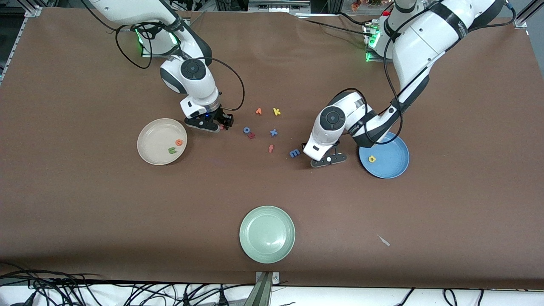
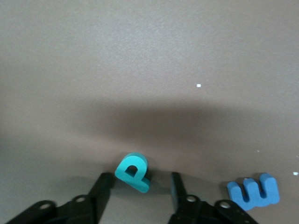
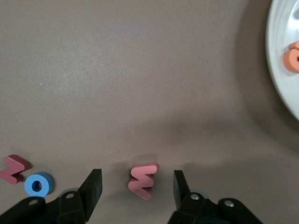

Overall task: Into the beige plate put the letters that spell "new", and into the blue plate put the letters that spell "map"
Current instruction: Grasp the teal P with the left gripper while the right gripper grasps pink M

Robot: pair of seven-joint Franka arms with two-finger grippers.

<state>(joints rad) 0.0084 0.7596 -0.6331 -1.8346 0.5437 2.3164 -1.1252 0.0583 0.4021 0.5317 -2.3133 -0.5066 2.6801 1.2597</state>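
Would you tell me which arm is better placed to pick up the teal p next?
The left: the left gripper is down at the table with its open fingers either side of the teal p, near the blue plate. The right gripper straddles the pinkish-red w.

No readable text or labels apart from the letter pieces.
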